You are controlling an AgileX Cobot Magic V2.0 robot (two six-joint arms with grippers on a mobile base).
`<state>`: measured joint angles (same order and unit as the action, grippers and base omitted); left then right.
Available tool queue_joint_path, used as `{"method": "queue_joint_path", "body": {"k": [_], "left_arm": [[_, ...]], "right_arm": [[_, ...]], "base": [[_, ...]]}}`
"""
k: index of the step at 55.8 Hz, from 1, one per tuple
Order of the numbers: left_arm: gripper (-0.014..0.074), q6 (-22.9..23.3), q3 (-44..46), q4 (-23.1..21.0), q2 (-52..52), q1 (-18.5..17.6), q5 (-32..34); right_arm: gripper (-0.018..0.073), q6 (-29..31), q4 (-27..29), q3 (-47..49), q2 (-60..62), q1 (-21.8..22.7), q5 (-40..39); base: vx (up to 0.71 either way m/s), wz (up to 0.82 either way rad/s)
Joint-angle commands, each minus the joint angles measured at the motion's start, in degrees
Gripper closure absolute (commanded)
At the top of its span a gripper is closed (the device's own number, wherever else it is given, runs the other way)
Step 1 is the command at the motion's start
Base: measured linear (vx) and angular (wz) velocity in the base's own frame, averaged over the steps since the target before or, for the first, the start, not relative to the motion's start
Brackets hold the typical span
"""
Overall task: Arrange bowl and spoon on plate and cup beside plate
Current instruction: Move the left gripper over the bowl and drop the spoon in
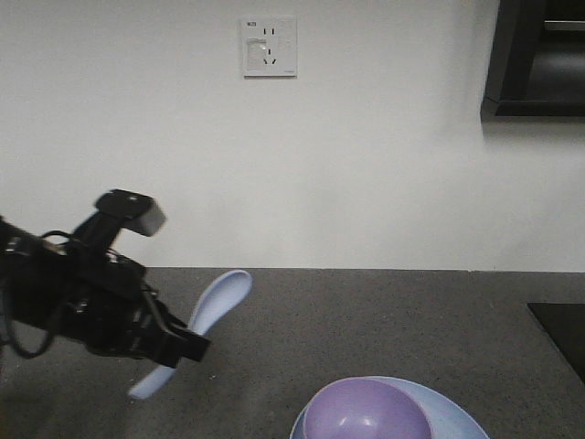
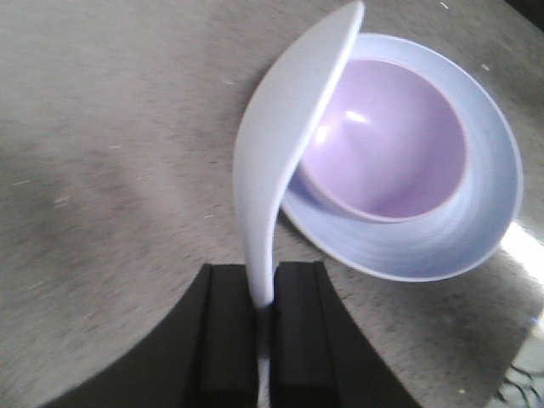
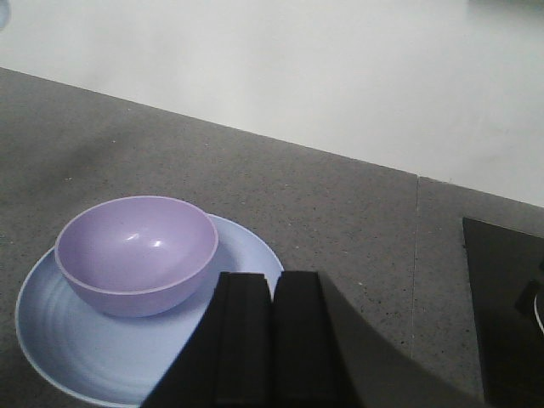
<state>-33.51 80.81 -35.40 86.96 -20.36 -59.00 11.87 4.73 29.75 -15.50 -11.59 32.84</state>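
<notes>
The bowl (image 3: pixel 136 251) already sits on the plate (image 3: pixel 76 357), set toward one side of it, so that part of the task looks done. The spoon (image 1: pixel 218 302) is not yet down. The left gripper (image 1: pixel 183 349) holds it in the air over the counter (image 1: pixel 384 311), with the scoop tilted upward and the handle end poking down past the jaws. In the left wrist view those jaws stand narrow, clamped on the handle from both sides. There the scoop overlaps the plate and bowl, but the front view shows the spoon off to the left of them, apart from both. The right gripper (image 3: pixel 272 340) has its jaws pressed together with only a thin seam between them, and it holds nothing. It seems to hang well away from the plate, though its height is hard to judge from the wrist view alone. The cup shows in none of the views. What is left, as I judge it, is to carry the spoon across and lay it on the plate, most likely on the bare stretch beside the bowl. The cup then has to be found and stood on the counter just beside the plate.
</notes>
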Motion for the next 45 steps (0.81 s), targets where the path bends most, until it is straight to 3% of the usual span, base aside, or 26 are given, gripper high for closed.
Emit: {"method": "queue_joint_path", "body": {"k": [1, 15, 30, 38, 45], "left_arm": [[0.0596, 1.53, 6.27, -3.11, 3.18, -3.94, -0.06], [0.0596, 4.23, 15.33, -3.11, 13.17, -11.28, -3.07], [0.0582, 4.23, 19.06, -2.99, 19.49, -14.64, -3.85], [0.0517, 3.76, 19.06, -1.41, 19.99, -14.86, -2.84], [0.0405, 3.76, 19.06, -0.53, 19.99, -14.86, -2.56]], "right_arm": [[0.0571, -0.12, -0.33, 1.54, -0.66, 0.00, -4.95], [0.0571, -0.12, -0.33, 1.54, -0.66, 0.00, -4.95], [0.0571, -0.12, -0.33, 1.54, -0.66, 0.00, -4.95], [0.0571, -0.12, -0.16, 1.54, -0.66, 0.00, -4.84], [0.0569, -0.17, -0.15, 1.54, -0.66, 0.00, -4.62]], "base": [[0.00, 0.00], [0.00, 0.00], [0.00, 0.00], [0.00, 0.00], [0.00, 0.00]]}}
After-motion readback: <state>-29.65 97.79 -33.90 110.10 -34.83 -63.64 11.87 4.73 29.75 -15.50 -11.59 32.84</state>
